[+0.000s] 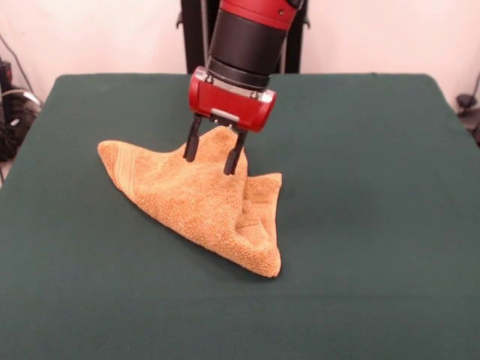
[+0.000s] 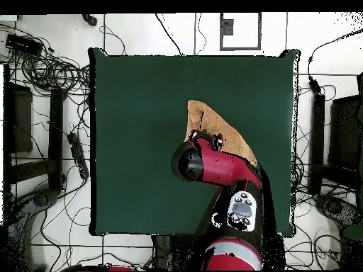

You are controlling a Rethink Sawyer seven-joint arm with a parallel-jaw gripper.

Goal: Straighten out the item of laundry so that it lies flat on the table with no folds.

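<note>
The orange-tan towel (image 1: pixel 202 196) lies crumpled in a rough triangle on the dark green table (image 1: pixel 360 150), left of centre. One corner points left, and a folded-over layer runs along its right side down to the near corner. My gripper (image 1: pixel 209 166) is tilted over the towel's far part, open. Its two black fingers (image 1: pixel 193 142) straddle a raised peak of cloth, with the tips clear above the towel. In the overhead view the towel (image 2: pixel 228 137) shows partly under the arm, and the gripper (image 2: pixel 211 141) is mostly hidden by the red wrist.
The red and black arm (image 2: pixel 227 173) reaches in over the table's right half in the overhead view. Cables and dark equipment (image 2: pixel 42 71) lie on the floor around the table (image 2: pixel 142 142). The pedestal (image 1: pixel 196 34) stands behind the far edge.
</note>
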